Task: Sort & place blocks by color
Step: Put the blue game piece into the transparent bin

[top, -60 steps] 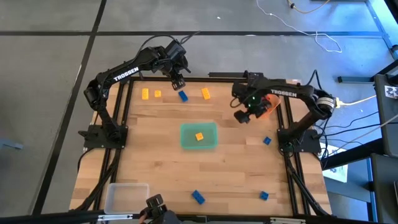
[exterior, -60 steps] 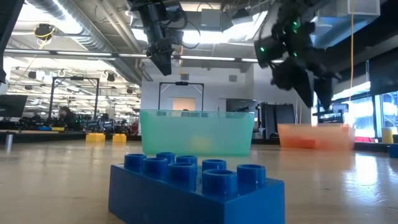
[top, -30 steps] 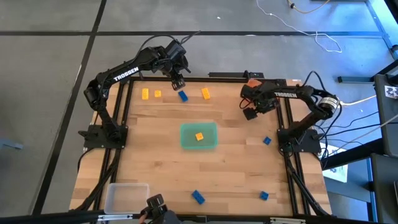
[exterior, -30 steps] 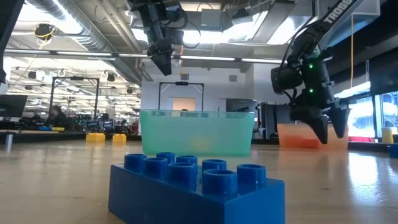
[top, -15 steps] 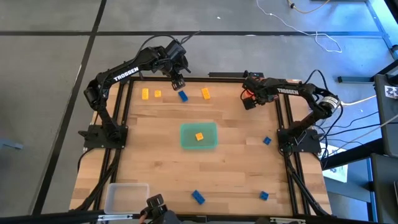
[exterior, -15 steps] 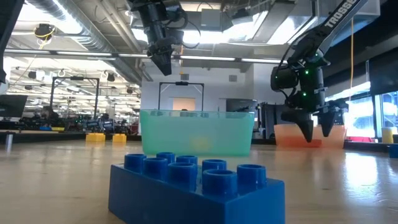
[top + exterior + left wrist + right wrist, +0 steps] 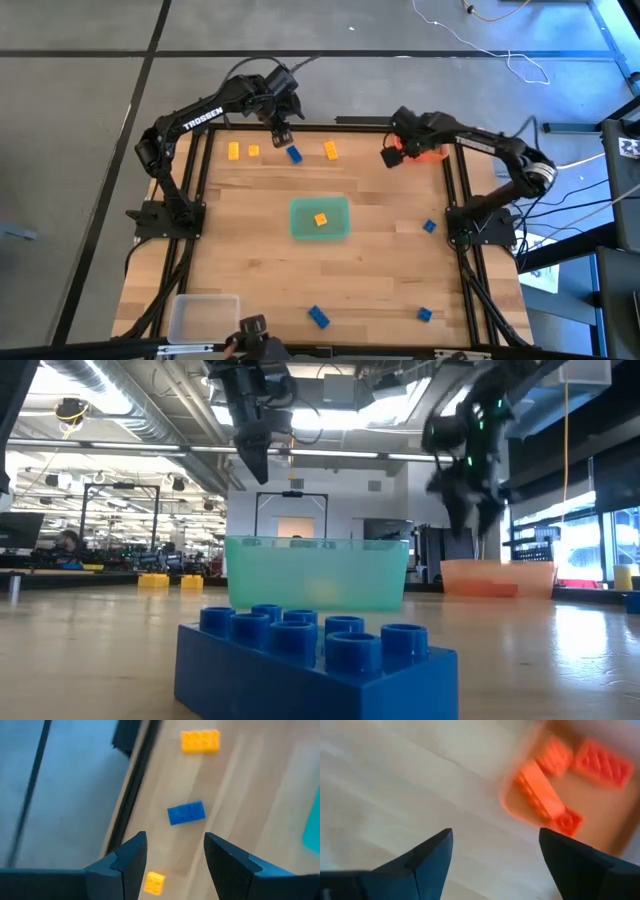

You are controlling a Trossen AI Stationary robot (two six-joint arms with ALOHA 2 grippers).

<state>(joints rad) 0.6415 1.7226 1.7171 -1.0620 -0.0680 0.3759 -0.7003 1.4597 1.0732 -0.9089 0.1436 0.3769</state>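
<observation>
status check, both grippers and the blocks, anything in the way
Left gripper open, empty, above blue block at far edge. Right gripper open, empty, beside orange tray holding orange-red blocks. Nothing blocking.

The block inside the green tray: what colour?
Yellow-orange; the block in the green tray shows best in the high view.

The left gripper (image 7: 281, 128) hangs over the far left of the table, fingers apart. The right gripper (image 7: 392, 156) looks blurry, likely moving, fingers apart, empty.
</observation>
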